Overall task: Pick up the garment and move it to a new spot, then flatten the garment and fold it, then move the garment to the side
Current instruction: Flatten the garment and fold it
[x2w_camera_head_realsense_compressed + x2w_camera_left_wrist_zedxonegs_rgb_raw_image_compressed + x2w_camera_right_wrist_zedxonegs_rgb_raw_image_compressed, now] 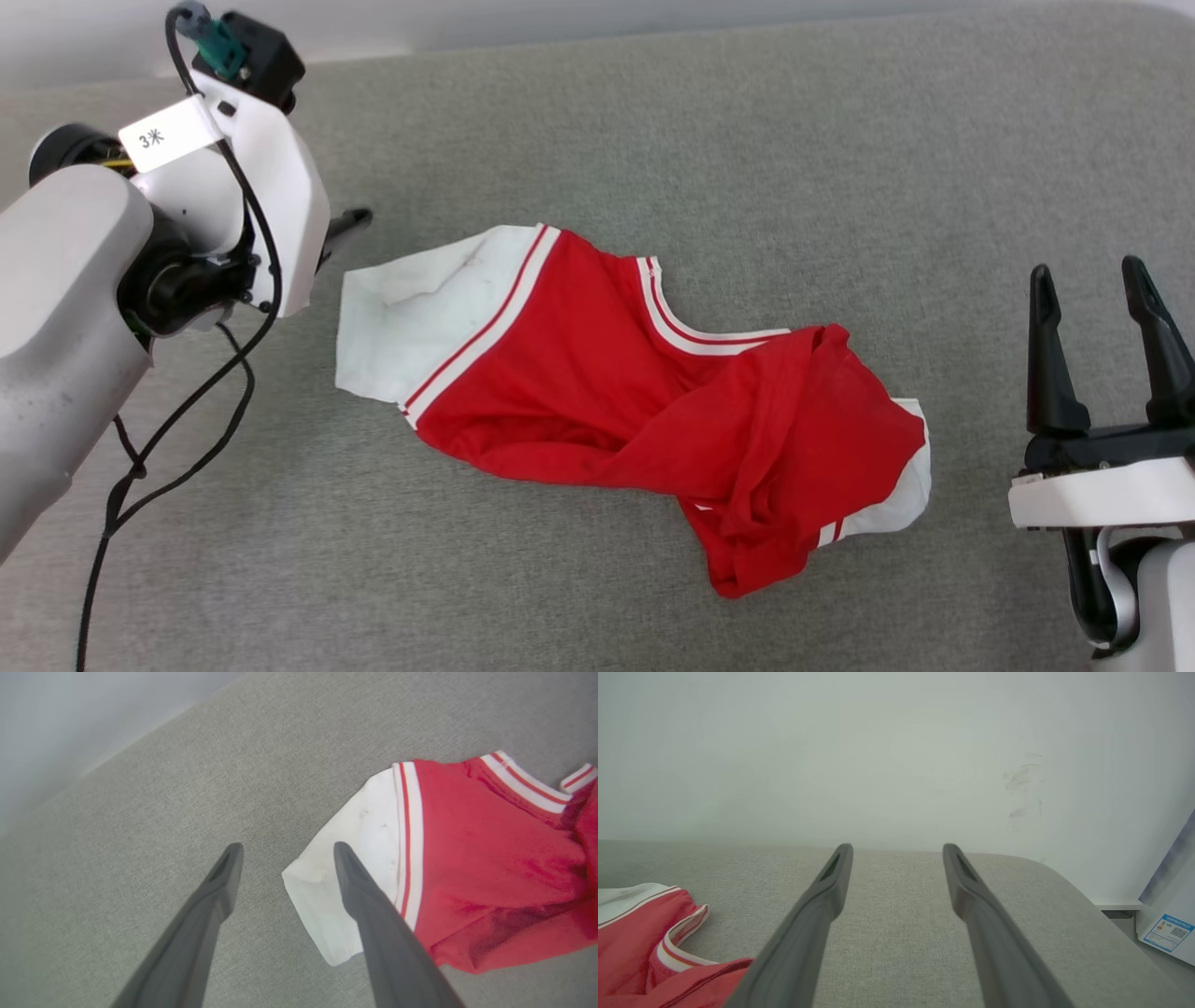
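On the grey cushion (747, 140) I see the garment (597, 373) lying crumpled between my arms. My left gripper (285, 851) hovers, jaws apart, beside its white sleeve (359, 821); my right gripper (1088, 269) stands open, well clear, empty.

Thin matt cloth garment (579, 373) on coarse-woven grey upholstery (747, 140)

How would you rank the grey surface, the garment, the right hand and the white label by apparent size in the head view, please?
1. grey surface
2. garment
3. right hand, though its nearness to the camera may enlarge it
4. white label
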`<state>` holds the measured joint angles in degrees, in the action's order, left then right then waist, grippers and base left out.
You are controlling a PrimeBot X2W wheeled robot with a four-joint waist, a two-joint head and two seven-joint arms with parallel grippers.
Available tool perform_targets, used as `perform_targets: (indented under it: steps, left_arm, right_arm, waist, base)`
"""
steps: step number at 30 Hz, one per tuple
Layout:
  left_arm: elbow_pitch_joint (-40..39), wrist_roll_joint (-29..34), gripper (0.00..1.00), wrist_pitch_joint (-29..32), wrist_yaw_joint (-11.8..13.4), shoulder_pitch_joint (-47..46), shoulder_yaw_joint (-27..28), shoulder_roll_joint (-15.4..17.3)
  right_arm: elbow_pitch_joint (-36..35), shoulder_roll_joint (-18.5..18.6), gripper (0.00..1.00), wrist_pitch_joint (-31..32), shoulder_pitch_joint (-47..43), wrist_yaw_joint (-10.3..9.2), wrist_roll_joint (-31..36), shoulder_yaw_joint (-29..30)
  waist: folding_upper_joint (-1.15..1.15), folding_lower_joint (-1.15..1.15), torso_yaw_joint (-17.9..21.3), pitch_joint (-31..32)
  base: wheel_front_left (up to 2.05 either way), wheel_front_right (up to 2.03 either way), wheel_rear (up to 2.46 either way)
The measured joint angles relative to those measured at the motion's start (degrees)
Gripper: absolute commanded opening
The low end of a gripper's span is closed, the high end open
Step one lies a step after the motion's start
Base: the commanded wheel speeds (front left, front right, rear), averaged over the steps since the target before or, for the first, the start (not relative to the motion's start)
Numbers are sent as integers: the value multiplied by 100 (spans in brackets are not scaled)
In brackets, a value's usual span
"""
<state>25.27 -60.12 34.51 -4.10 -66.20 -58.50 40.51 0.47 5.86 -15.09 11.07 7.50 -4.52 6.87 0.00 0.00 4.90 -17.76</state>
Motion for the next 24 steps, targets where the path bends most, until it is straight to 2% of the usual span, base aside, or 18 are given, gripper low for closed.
perform_targets:
  steps: [8,15,16,17,18,22,24]
  left_arm:
    - [502,-101,100,713,-138,49,-371,-69]
    - [753,-88,100,815,-193,188,-527,-77]
    - [755,-123,91,754,-197,215,-520,-84]
    - [742,-116,20,671,-205,250,-523,-94]
    - [702,-96,0,578,-230,271,-536,-96]
    - [443,-73,0,90,-258,466,-521,-104]
    - [264,-82,0,-73,-290,573,-511,3]
  right_arm:
    - [-41,-1,100,0,221,0,-8,-37]
    - [-42,-25,100,1,307,0,-7,-11]
    - [-41,-27,100,0,306,0,-4,4]
    - [-36,-34,100,0,306,0,3,11]
    - [-29,-38,100,1,304,0,4,20]
    - [-12,-44,100,1,260,0,34,59]
    - [-2,-43,100,0,202,0,47,75]
  waist:
    - [0,0,232,-455]
    - [0,-1,372,-649]
    - [0,0,364,-643]
    - [0,0,351,-627]
    - [0,0,337,-605]
    - [0,0,242,-459]
    - [0,0,177,-352]
  base:
    - [0,0,0]
    - [0,0,0]
    - [0,0,0]
    - [0,0,0]
    - [0,0,0]
    - [0,0,0]
    - [0,0,0]
